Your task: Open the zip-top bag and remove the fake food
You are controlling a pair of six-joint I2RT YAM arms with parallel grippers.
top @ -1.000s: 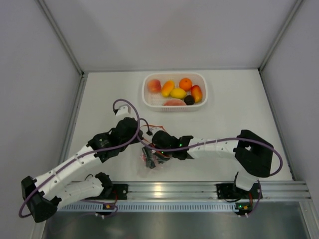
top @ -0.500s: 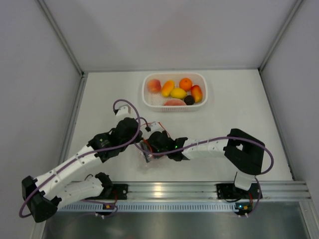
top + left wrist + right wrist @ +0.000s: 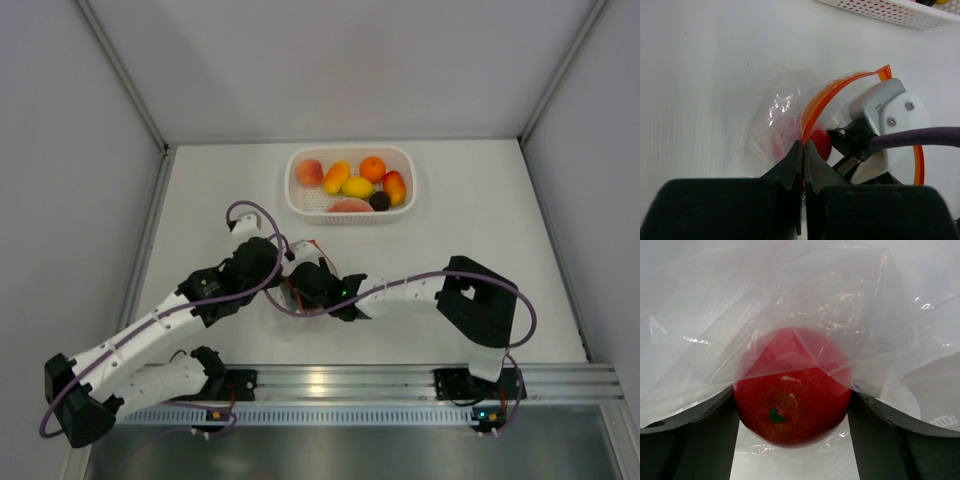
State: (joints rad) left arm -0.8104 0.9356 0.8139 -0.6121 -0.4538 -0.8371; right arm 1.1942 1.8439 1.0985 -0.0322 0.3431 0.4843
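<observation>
Setting: white bench (image 3: 470,220) enclosed by pale grey panels (image 3: 330,70); both arm bases are bolted along its near edge.
Zip-top bag (image 3: 771,117): crumpled on the bench near the middle, between the two claws, well apart from the basket; its mouth is held open.
Zip strip (image 3: 840,85): orange-red, seen looping around the right arm's wrist.
Left claw (image 3: 803,150): clenched, with the zip strip pinched between its tips.
Right claw (image 3: 792,410): pushed into the bag's mouth, grasping the red fake fruit, one finger against each side.
Red fake fruit (image 3: 790,400): inside the bag, its upper part draped by clear film.
Basket (image 3: 296,205): white, perforated, placed at the far side of the bench.
Fake food (image 3: 357,187): several pieces are seen lying in the basket, in peach, yellow, orange, pink and a dark colour.
</observation>
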